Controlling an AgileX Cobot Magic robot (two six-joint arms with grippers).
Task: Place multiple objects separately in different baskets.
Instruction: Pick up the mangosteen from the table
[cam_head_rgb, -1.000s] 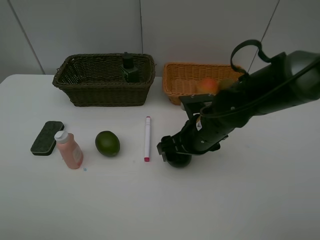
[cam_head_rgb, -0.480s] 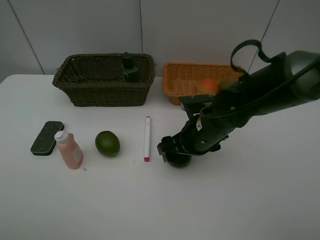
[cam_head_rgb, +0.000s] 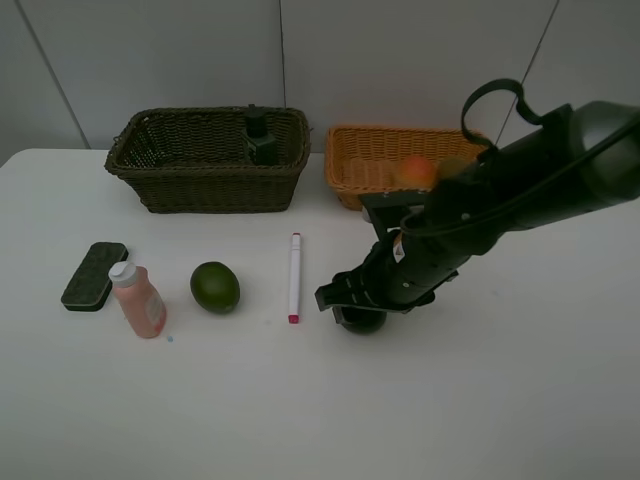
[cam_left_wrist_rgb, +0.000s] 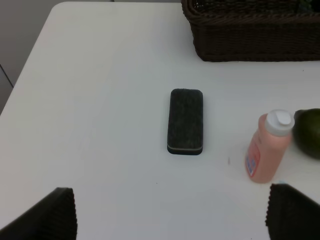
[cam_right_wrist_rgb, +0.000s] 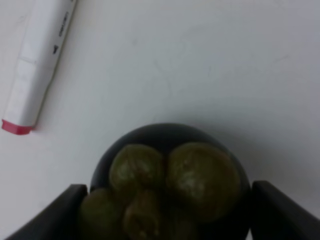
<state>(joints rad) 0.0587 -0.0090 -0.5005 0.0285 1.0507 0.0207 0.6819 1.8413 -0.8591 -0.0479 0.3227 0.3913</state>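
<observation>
Marker (cam_head_rgb: 295, 275) close beside mangosteen (cam_head_rgb: 361, 323), open table (cam_head_rgb: 520, 380) opposite, dark basket (cam_head_rgb: 205, 185) and orange basket (cam_head_rgb: 365, 160) well behind

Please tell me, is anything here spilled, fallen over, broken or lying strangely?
Nothing is spilled or broken. The pink bottle stands upright, capped; the marker and eraser lie flat. Only a tiny blue speck beside the bottle looks odd; I cannot tell what it is.

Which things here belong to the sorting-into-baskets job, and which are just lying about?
Job: dark basket, orange basket, pump bottle, peach, mangosteen, green fruit, marker, pink bottle, eraser.
Lying about: only a tiny blue speck on the white table.
</observation>
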